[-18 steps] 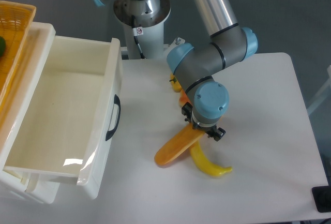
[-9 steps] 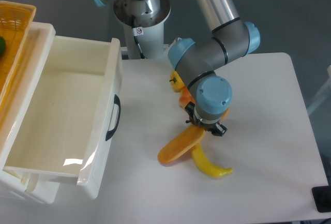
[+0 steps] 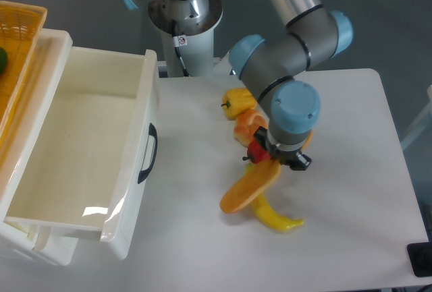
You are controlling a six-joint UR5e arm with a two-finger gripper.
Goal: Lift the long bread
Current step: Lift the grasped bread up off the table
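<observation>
just right of the frame's middle, the gripper hangs under the arm's blue-capped wrist and is clamped on the upper end of the long bread, though the wrist housing hides most of the fingers, so the exact contact is hard to make out. the long bread slants from that grip down toward the lower left, its free rounded end low near the white table; whether that end touches the surface cannot be told. a bright yellow banana lies on the table just below and to the right of the loaf, its upper part tucked under the loaf's middle. above the gripper, toward the frame's centre, sit a yellow bell pepper and, just beside it, an orange bun-like piece, with a small red item pressed close against the gripper's left edge. a white open drawer with a dark handle fills the left side of the frame, and the corner of a yellow woven basket shows in the upper left.
</observation>
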